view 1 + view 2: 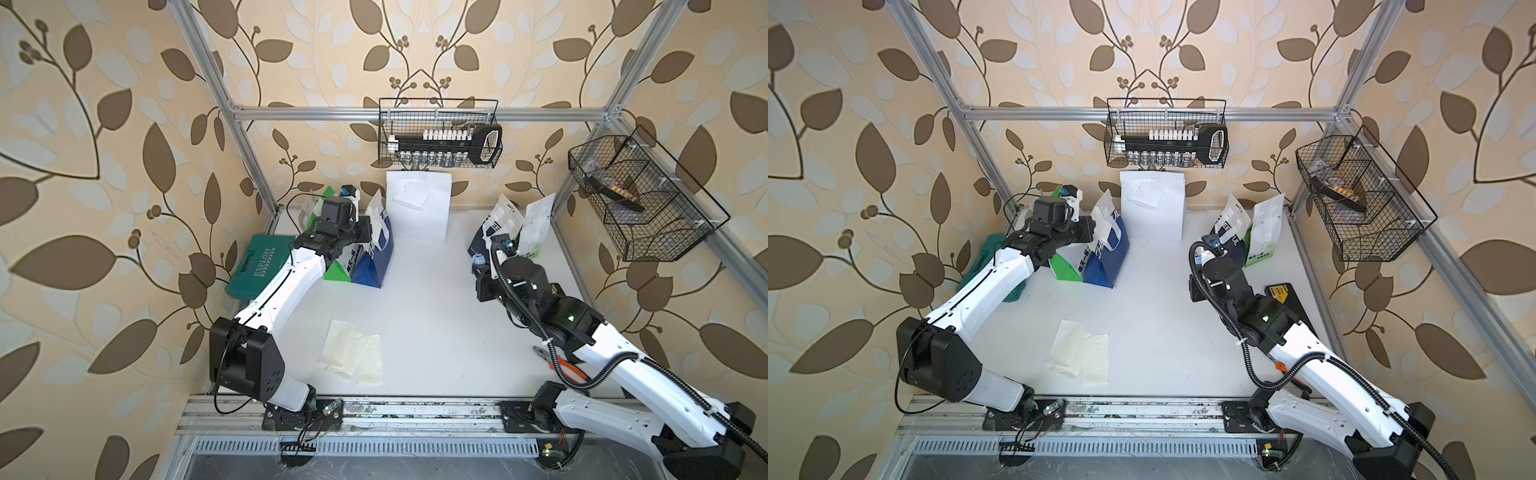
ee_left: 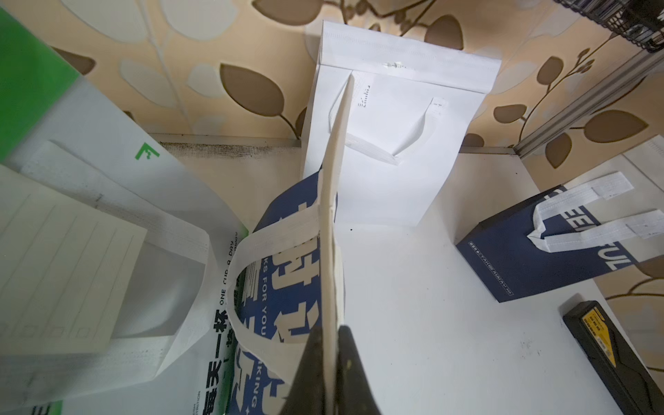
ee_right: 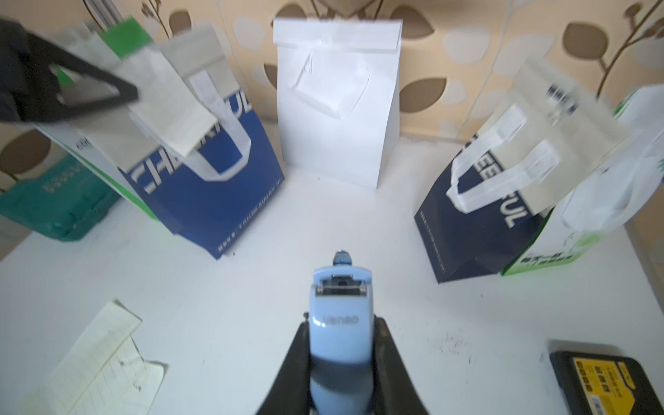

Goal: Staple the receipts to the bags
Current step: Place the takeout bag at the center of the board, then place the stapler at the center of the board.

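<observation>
While a thin cream paper slip (image 2: pixel 336 172) is held edge-up in the left gripper (image 2: pixel 328 345), whose black fingers are pressed against both its faces, it is placed at the top of the blue-and-white paper bag (image 3: pixel 215 201), beside the white handle (image 2: pixel 251 248). This bag stands at the far left of the white table (image 1: pixel 436 332). A light-blue plastic stapler (image 3: pixel 339 298) is clamped in the right gripper (image 3: pixel 340 334), on the right and well apart from that bag. Loose cream slips (image 1: pixel 353 353) are lying on the near part of the table.

Several faults can be expected. If the left grip is loosened too early, the slip would be dropped. The bag is leaning and not supported, so it could be pushed over by the stapler. The handle could also be caught by the staple.
</observation>
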